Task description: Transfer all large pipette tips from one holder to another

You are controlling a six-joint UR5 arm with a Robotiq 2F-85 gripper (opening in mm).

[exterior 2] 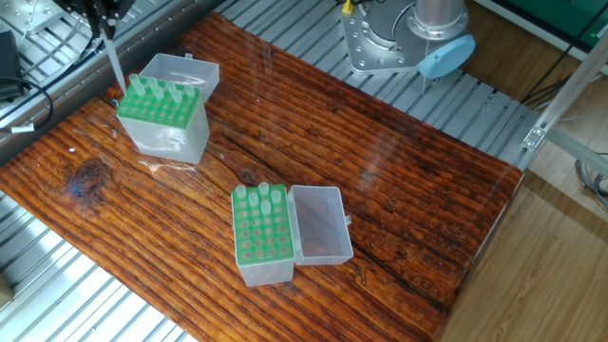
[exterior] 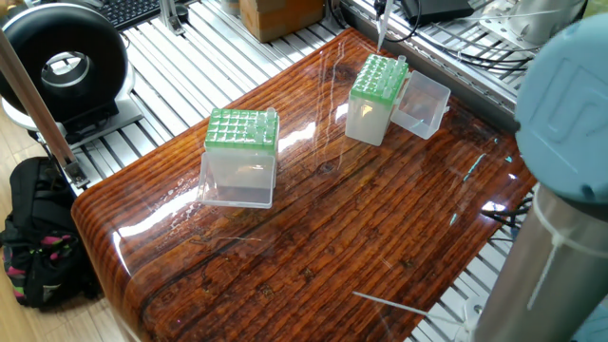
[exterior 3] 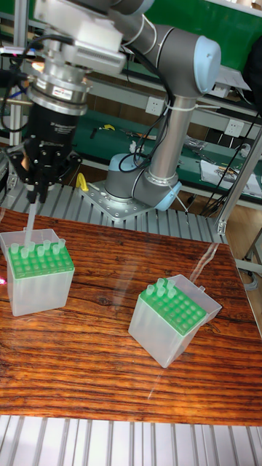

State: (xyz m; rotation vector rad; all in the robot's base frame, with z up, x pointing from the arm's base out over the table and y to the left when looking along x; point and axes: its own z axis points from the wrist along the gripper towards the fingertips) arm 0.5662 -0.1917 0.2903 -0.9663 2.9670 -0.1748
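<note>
On the far left of the tall fixed view, the tool (exterior 3: 34, 195) is up above the left green-topped box (exterior 3: 38, 271), clamped on one large pipette tip (exterior 3: 29, 218). That tip hangs down from the fingers with its narrow end just over the back left corner of the box's green rack, clear of the holes as far as I can tell. In the other fixed view the same tip (exterior 2: 115, 68) shows as a thin pale stick just beside the box, above the edge of the table (exterior 2: 399, 199).

That left box has a row of large pipette tips (exterior 3: 36, 248) standing along its back edge, tops poking up out of the rack. Its clear lid (exterior 2: 190, 74) is flipped open behind it.

Moving right, the second green-topped box (exterior 3: 172, 319) sits well apart from the first one, turned at an angle, with its own lid (exterior 2: 318, 224) hinged open beside it. It holds only a few tips (exterior 2: 262, 197), bunched at one end of the rack; the other holes look bare.

Behind it all, on the right, the grey arm (exterior 3: 178, 95) bends down to its base (exterior 3: 138, 191) on the metal slats past the table.
</note>
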